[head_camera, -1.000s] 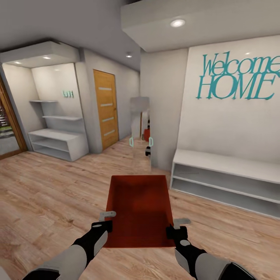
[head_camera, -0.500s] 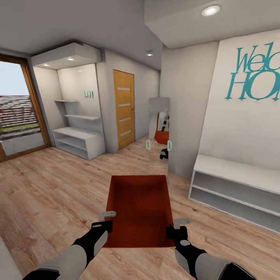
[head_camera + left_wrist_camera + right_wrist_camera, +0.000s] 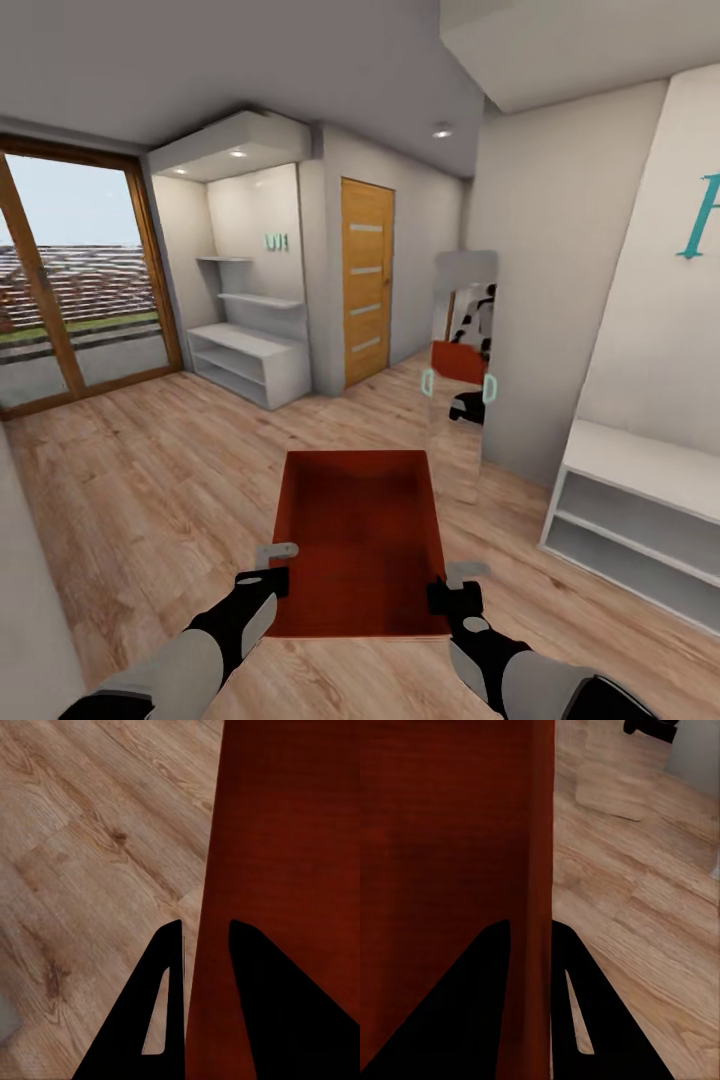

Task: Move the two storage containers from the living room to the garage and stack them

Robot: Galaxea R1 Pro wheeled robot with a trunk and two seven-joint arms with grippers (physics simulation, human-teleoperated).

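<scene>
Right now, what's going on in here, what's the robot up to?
The robot is carrying one orange-red storage container in front of itself over a light wood-plank floor. Both arms hold it: the left gripper is clamped on one side wall and the right gripper on the opposite wall, jaws straddling each thin wall. Ahead are an orange-wood door, white shelves and a standing mirror reflecting the robot and its container.

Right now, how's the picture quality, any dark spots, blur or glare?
Head view: evenly lit and sharp, with wide-angle slanting of the walls; the mirror reflects the storage container. Left and right wrist views: fingers are featureless black silhouettes, floor grain slightly soft.
</scene>
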